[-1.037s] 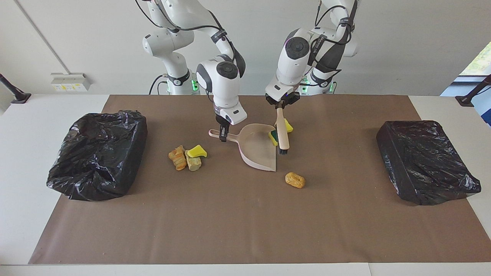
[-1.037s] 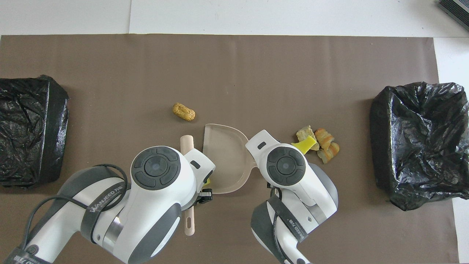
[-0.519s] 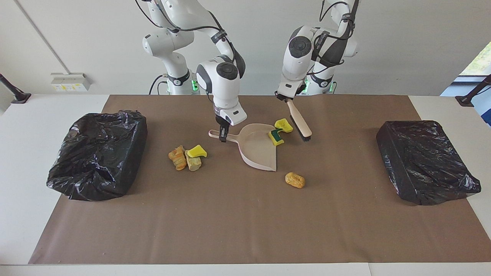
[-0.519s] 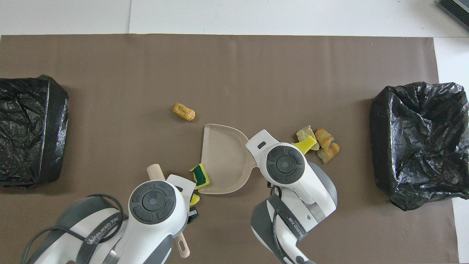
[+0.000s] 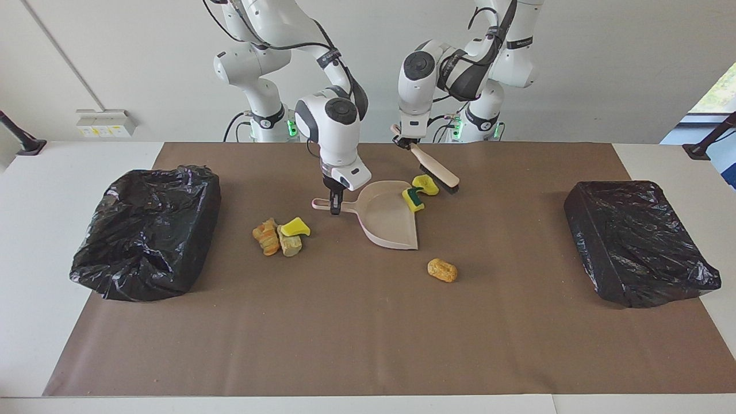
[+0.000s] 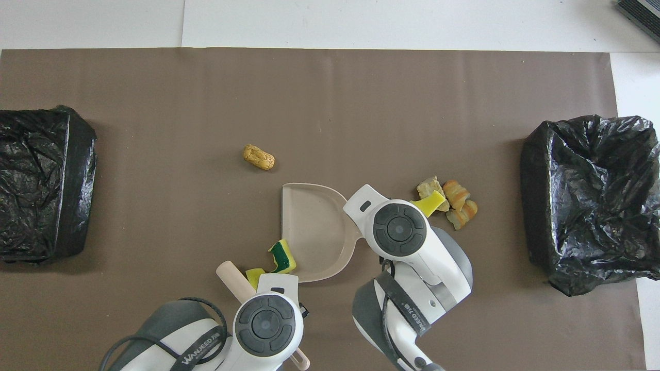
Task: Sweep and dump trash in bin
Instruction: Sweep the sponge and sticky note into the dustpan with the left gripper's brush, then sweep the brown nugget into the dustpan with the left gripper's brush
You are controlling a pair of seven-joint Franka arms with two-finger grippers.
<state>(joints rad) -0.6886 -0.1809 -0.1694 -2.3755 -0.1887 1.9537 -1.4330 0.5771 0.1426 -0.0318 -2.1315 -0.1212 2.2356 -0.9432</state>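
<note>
Pretty bright, even lighting all round, soft daylight-ish. A window (image 5: 716, 92) at the edge of the facing view is blown out a bit. Shadows are short and soft: a faint one under the dustpan (image 5: 390, 217) and a darker pool beside each black bin bag (image 5: 146, 230). The bags' crinkled plastic throws small white glints (more so in the overhead view). The brown mat (image 5: 368, 322) is matte, no glare. Focus is sharp across both views, no motion blur; straight edges bow only slightly near the corners.

brush (image 6: 233, 277) handle under left arm
</note>
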